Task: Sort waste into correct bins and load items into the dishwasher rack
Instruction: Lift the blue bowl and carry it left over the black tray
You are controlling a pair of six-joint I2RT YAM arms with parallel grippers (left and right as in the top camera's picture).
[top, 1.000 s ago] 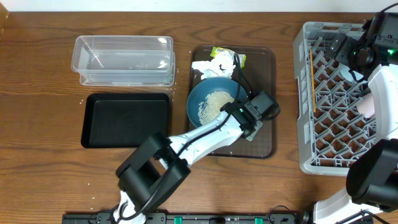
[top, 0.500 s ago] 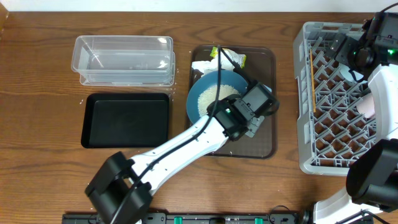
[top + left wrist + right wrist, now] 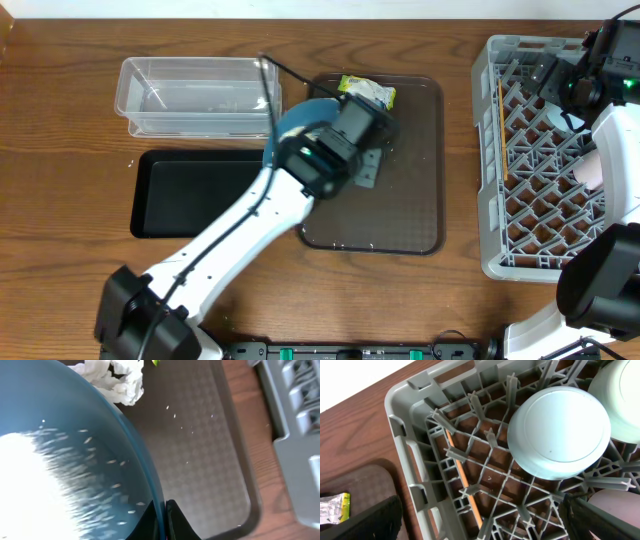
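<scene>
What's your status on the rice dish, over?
Left hand shut on blue dish rim, rice inside. Dish held beside clear tub. Right hand open above rack. Tissue and wrapper on brown tray, no obstruction seen.

I count three bowls: the light-blue bowl [image 3: 559, 432], the mint bowl [image 3: 626, 405] and the pinkish bowl. One rack [image 3: 400, 430], one stick [image 3: 464, 482], one dish [image 3: 115, 435].

The deep-blue dish [image 3: 100, 425], heaped with white rice [image 3: 25, 485], is seen just beside the clear tub [image 3: 198, 95]. A light-blue bowl [image 3: 559, 432] (base upward) and a thin wooden stick [image 3: 462, 477] are lodged in the grey rack [image 3: 484, 240].
</scene>
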